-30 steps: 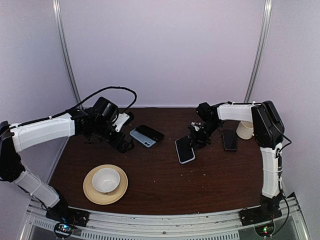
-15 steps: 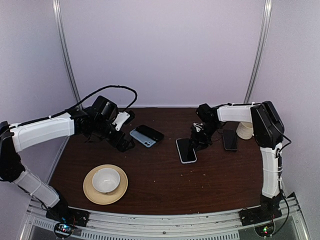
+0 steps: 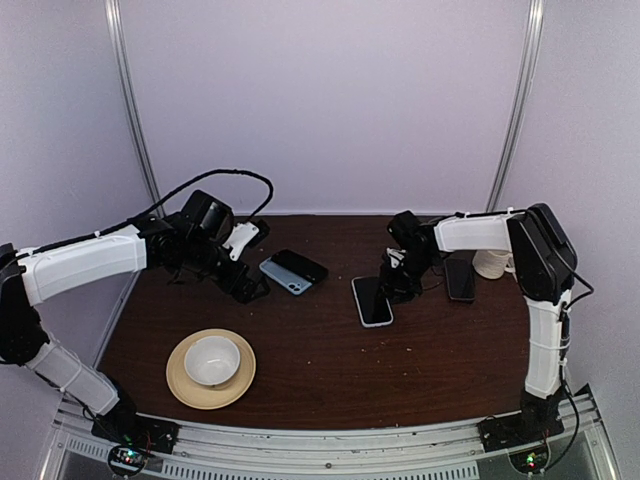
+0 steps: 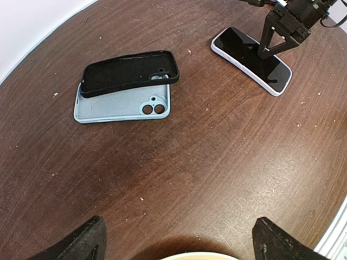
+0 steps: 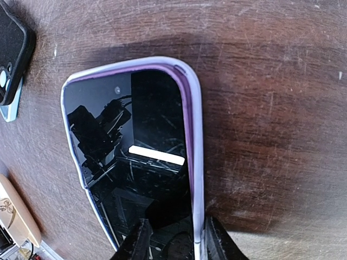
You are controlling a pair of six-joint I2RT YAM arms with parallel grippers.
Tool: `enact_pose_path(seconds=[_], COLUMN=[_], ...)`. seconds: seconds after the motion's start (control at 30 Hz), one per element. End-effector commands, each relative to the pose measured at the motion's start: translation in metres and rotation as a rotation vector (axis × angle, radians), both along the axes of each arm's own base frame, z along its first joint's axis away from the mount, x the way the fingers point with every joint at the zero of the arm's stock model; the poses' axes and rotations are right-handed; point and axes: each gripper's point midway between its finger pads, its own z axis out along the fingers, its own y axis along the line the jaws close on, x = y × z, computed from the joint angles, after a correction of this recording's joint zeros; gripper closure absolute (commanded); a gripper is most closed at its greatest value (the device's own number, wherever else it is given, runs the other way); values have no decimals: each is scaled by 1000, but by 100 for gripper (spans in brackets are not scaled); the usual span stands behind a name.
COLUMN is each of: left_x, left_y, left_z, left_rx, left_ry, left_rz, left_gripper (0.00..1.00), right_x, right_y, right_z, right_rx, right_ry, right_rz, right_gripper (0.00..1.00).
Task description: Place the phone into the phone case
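The phone, an all-black slab, lies flat at the right, just past my right arm and untouched. The phone case lies left of centre, a black shell resting askew on a light-blue piece with two round camera holes. My right gripper is open. Its fingers straddle the long side rim of a different, light-rimmed phone, which lies flat on the table with its screen up. My left gripper hangs wide open with nothing in it, left of the case.
A tan plate holding a white bowl sits front left, its rim just under my left gripper. A cream cup stands at the far right. The brown table's edges run close behind both arms.
The light-rimmed phone, tilted up in my right gripper a second ago, now lies flat, and those jaws have widened. My left arm has not moved.
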Motion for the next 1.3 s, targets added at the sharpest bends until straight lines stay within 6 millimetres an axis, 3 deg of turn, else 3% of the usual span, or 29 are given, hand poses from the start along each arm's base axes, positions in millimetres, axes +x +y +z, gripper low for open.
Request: enact_pose_path(seconds=[0.0, 0.2, 0.3, 0.5, 0.63, 0.83, 1.0, 1.27], left_x=[3, 3, 3, 3, 4, 5, 5, 6], left_y=[-3, -2, -2, -2, 0, -1, -1, 0], left_z=[15, 16, 17, 17, 15, 11, 10, 9], left_rx=[-39, -40, -43, -50, -37, -35, -32, -28], left_ry=[-34, -36, -39, -32, -39, -27, -21, -24], left_rz=[-14, -14, -13, -14, -7, -10, -10, -8], left_gripper=[2, 3, 2, 2, 3, 3, 2, 2], right_x=[-10, -14, -12, 32, 53, 62, 50, 17], right_y=[3, 17, 7, -21, -18, -15, -5, -43], right_z=[10, 24, 23, 36, 35, 16, -6, -53], right_rx=[-42, 52, -4, -160, -178, -200, -193, -429], right_ry=[7, 23, 5, -72, -93, -80, -34, 59], right_rz=[27, 21, 23, 39, 59, 73, 126, 150], right_gripper=[67, 67, 65, 64, 69, 74, 82, 94])
